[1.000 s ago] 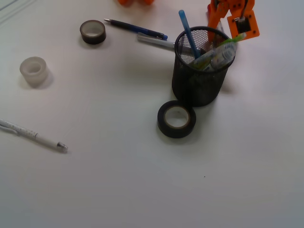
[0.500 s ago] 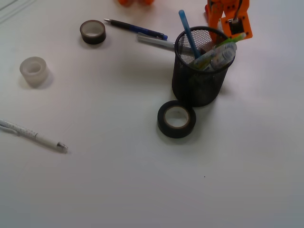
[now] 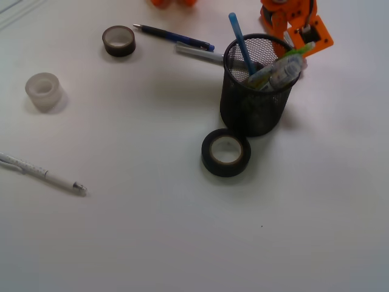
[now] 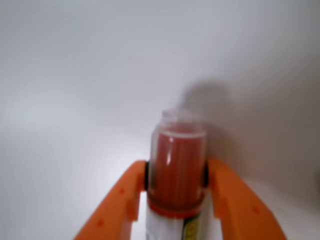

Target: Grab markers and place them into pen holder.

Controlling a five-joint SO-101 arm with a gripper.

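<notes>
Clear tape roll (image 3: 43,91) at nine o'clock, white pen (image 3: 42,173) below it, black tape roll (image 3: 226,152) against the pen holder (image 3: 255,94), markers (image 3: 276,72) leaned inside at two o'clock, labels unreadable, red-capped marker (image 4: 177,165) clamped between the orange gripper (image 4: 176,187) fingers

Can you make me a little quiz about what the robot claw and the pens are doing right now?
1. True or false: the claw is squeezing a red-capped marker.
2. What sits right in front of the pen holder? A) a black tape roll B) a cup C) scissors
3. Fill in: the thin light-blue stick stands inside the ____.

Key: 1 true. 2 A, the black tape roll. 3 pen holder.
</notes>
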